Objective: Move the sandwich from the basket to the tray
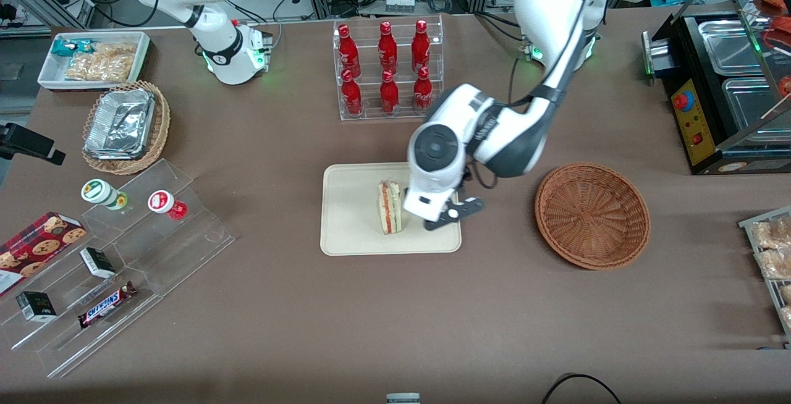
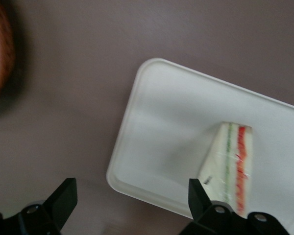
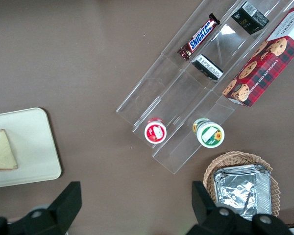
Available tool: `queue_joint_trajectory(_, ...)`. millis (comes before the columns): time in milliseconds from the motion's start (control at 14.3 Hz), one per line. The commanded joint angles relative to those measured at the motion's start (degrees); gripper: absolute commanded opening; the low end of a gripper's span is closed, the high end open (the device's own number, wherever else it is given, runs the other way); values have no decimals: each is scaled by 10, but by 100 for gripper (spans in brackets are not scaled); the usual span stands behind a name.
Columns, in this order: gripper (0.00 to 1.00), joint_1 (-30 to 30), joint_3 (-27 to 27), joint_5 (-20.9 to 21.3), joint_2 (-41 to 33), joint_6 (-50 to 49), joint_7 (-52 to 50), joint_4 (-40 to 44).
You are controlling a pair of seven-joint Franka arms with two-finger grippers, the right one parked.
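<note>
cream tray (image 1: 352, 231): sandwich (image 1: 390, 207) on it | gripper (image 2: 132, 208) above tray edge, fingers (image 2: 63, 196) spread, holding nothing | wicker basket (image 1: 592, 215) apart

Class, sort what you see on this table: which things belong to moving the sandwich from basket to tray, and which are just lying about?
Part of the job:
sandwich, lying on the tray
tray
basket, nothing in it
gripper, jaws open, above the tray beside the sandwich

Just lying about:
red bottles in a clear rack
chocolate bar
cookie box
foil containers
</note>
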Motion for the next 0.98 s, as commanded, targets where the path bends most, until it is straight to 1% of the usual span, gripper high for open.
queue_joint_trajectory(0, 100, 42, -3, -3, -96, 1, 65, -111)
queue_joint_trajectory(210, 100, 92, -3, -6, -165, -4, 150, -180)
queue_joint_trajectory(490, 100, 125, -3, -4, -230, -13, 193, -236)
queue_joint_trajectory(630, 100, 181, -20, -5, -264, -48, 266, -251)
queue_joint_trajectory(770, 100, 263, -72, -4, -289, -100, 344, -241)
queue_joint_trajectory(910, 100, 295, -76, 1, -316, -125, 407, -233)
